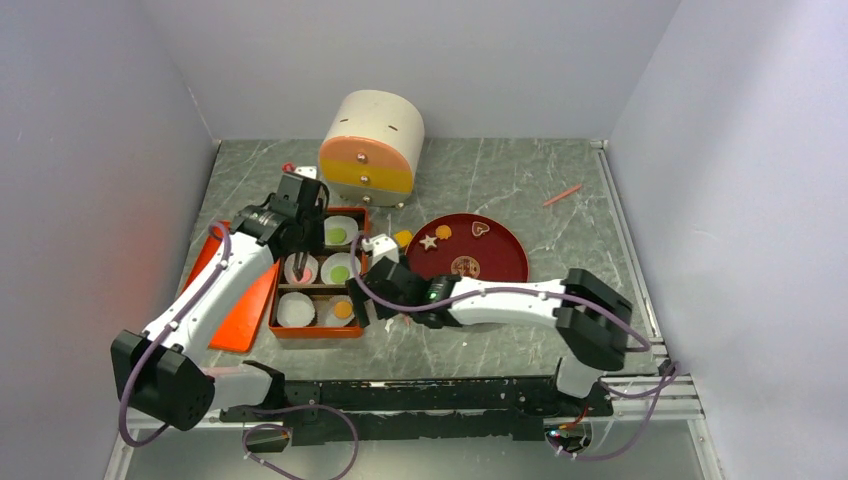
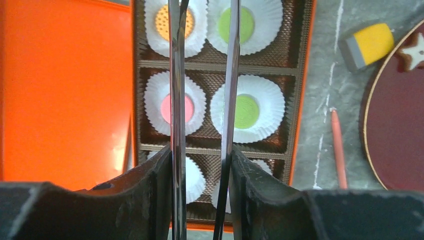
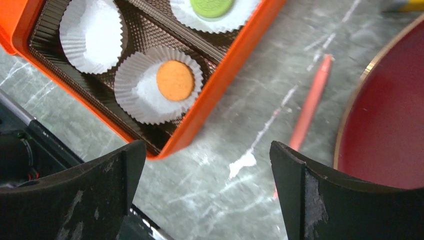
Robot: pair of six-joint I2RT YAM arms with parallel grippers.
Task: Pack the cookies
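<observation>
The grey counter (image 1: 500,340) has a round drawer box (image 1: 371,148) at its far edge, near the middle. A red plate (image 1: 505,255) sits in the middle, a bit toward the right edge. An orange box (image 1: 318,331) with six paper cups (image 3: 95,32) sits toward the left edge. Its lid (image 1: 245,300) lies flat right beside it, closer to that edge.

The left claw (image 1: 308,241) hangs over the pink cookie (image 2: 189,108) in the box's middle left cup. Its thin fingers (image 2: 175,75) are a little apart and hold nothing. The right claw (image 3: 202,155) is over the counter between the box's near right corner and the plate. It is wide open and has nothing in it.

Other cups hold a green cookie (image 2: 246,111), a second green cookie (image 2: 246,24), a bumpy orange cookie (image 2: 162,22) and a smooth orange cookie (image 3: 175,80). On the plate lie a brown disc (image 1: 465,266), a heart (image 1: 480,228), a white star (image 1: 429,241) and a small orange round (image 1: 443,232). A yellow and grey block lies on the counter between box and plate.
</observation>
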